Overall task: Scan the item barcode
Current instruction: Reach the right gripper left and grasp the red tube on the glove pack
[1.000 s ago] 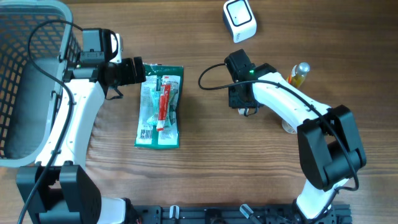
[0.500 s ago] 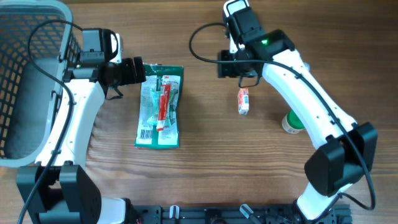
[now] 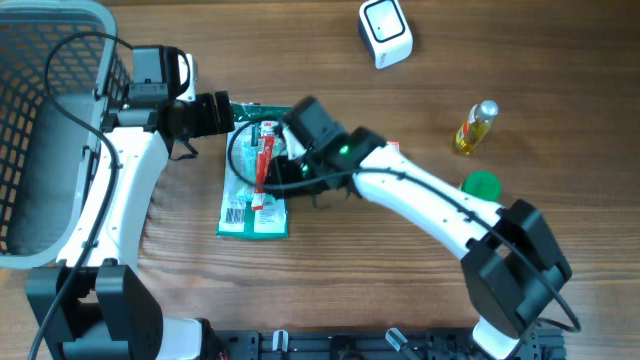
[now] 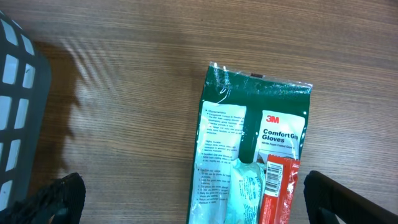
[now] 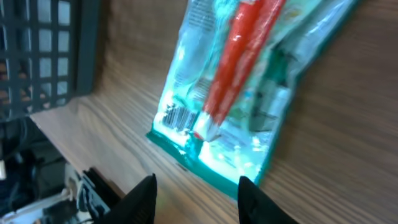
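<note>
Glove packet (image 3: 243, 205): flat on the wooden table (image 3: 400, 290), left of centre, between the grey basket (image 3: 40, 150) and the middle of the table. Its green header end points away from the robot.
Print: "3M Comfort Grip Gloves" reads clearly in the left wrist view, with a red strip (image 4: 280, 186) down the front.
Barcode (image 5: 177, 116): face up on the white panel at the packet's near end. It is blurred in the right wrist view.
Left gripper (image 3: 222, 112): jaws thrown right open, nothing in them, and it points at the header end.
Left fingers (image 4: 59, 199): dark tips sit in the two bottom corners of the left wrist view, with the packet running down between them. One tip is close by the packet's edge, the other well off over bare wood. Neither is seen touching.
Right gripper (image 5: 198, 200): reaching right across, it sits above the packet with its jaws apart and nothing gripped.
Right fingers (image 5: 144, 198): both tips frame bare wood just off the barcode end. The packet's corner lies just ahead of the gap, not between the pads.
Overhead: the right wrist covers the packet's upper middle, and the lower end shows clear.
Scanner (image 3: 385, 32): white, at the far edge, well apart from the packet and both grippers.
Right side of the table: a yellow bottle (image 3: 477, 125), a green cap (image 3: 482, 185), and a small red-and-white item (image 3: 392, 148) peeking from behind the right arm.
</note>
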